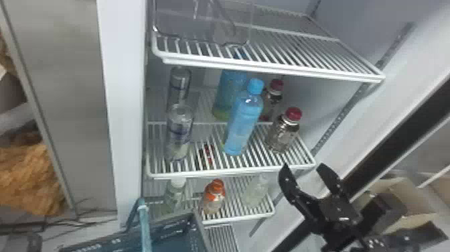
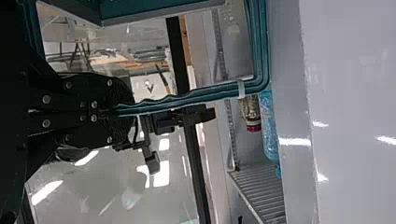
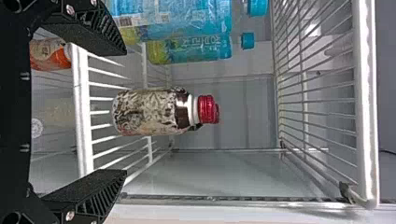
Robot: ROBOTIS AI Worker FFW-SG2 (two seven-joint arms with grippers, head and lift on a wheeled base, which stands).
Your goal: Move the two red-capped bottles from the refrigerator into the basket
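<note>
The right gripper gapes, empty, before the white wire shelf. There a squat, patterned front red-capped bottle stands upright; the rear red-capped bottle seems similarly shaped. The left gripper clenches a wavy teal basket handle.

A broad grey panel stands at the left of the head view beside a white upright, with shaggy orange-brown material at that view's left edge and dark cables trailing over the pale floor. White wire shelves run in tiers between pale inner walls, a slotted metal rail climbing behind them, while a black strip slants past an open cardboard box at the right. In the left wrist view, bright light reflections streak a glossy, pale grey surface.
</note>
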